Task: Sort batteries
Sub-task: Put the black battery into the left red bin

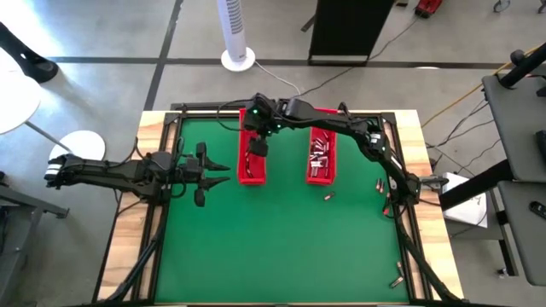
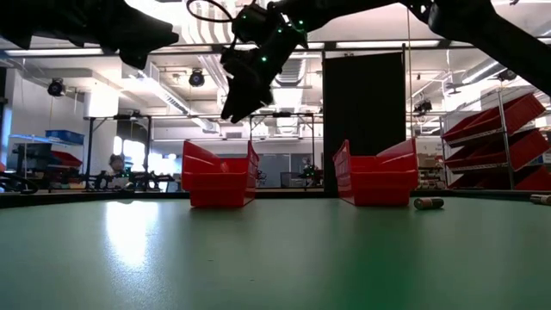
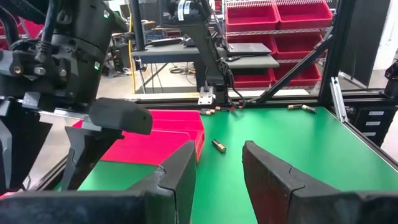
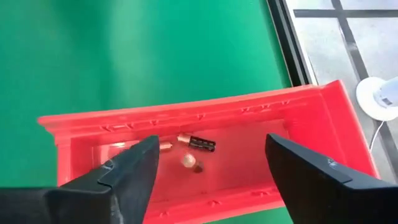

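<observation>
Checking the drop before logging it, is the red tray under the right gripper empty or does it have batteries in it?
Not empty: the left red tray holds a few batteries on its floor, seen between the right gripper's open fingers.

A grey concrete floor (image 1: 102,34) surrounds the desk (image 1: 153,128), with a white tower fan (image 1: 236,34) at the frame's top and a dark cabinet (image 1: 350,30) to its right. Shelving holding red bins (image 2: 495,142) stands at right under ceiling lights (image 2: 370,43).

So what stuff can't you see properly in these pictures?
- Batteries in the left red tray, high view: the right gripper partly covers them.
- Inside both trays, low view: the walls hide it.
- Types of the loose batteries on the table: too small.
- Left gripper, left wrist view: its base is cut off by the picture's edge.
</observation>
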Controlling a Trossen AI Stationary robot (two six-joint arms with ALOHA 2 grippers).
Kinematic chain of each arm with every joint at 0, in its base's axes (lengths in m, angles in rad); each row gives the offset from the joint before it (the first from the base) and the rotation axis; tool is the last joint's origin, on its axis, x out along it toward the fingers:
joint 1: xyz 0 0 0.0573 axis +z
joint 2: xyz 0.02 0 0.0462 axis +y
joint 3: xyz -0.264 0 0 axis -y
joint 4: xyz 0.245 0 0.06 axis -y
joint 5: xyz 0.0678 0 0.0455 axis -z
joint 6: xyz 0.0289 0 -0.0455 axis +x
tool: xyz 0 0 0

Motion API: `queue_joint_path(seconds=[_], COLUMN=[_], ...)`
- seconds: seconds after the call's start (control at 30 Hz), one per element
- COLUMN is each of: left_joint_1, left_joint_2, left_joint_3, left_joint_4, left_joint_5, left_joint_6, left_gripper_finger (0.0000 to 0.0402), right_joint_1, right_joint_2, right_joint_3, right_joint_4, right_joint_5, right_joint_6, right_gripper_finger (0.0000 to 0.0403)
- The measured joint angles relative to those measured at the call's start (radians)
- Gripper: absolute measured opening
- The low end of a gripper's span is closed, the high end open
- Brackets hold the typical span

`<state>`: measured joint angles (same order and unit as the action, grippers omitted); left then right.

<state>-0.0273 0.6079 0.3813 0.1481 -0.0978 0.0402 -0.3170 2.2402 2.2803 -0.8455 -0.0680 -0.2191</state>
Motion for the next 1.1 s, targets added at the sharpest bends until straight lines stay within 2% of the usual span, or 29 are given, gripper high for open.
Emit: queue_joint_path(seconds=[0.3, 0.43, 0.63, 0.73, 0.93, 1.1], left_joint_1=[0.0, 0.0, 0.0, 0.0, 0.0, 0.0], left_joint_2=[-0.022, -0.046, -0.063, -0.064, -0.052, -0.015], left_joint_3=[0.0, 0.0, 0.0, 0.0, 0.0, 0.0], left_joint_4=[-0.117, -0.127, -0.129, -0.128, -0.044, 0.115], left_joint_5=[0.0, 0.0, 0.001, 0.002, 0.001, 0.001], left_joint_6=[-0.019, -0.034, -0.05, -0.05, -0.031, -0.031], left_gripper_finger=[0.0113, 0.0113, 0.0113, 0.0113, 0.0113, 0.0113], right_joint_1=[0.063, 0.127, 0.279, 0.377, 0.575, 0.65], right_joint_2=[-0.087, -0.181, -0.427, -0.569, -0.789, -0.831], right_joint_3=[-0.015, -0.105, -0.442, -0.654, -1.01, -1.217], right_joint_4=[-0.035, -0.069, -0.02, -0.018, -0.006, -0.001], right_joint_5=[0.049, 0.106, 0.401, 0.49, 0.406, 0.406], right_joint_6=[0.112, 0.164, 0.329, 0.479, 0.715, 0.764], right_gripper_finger=[0.034, 0.0353, 0.0349, 0.0344, 0.0331, 0.0306])
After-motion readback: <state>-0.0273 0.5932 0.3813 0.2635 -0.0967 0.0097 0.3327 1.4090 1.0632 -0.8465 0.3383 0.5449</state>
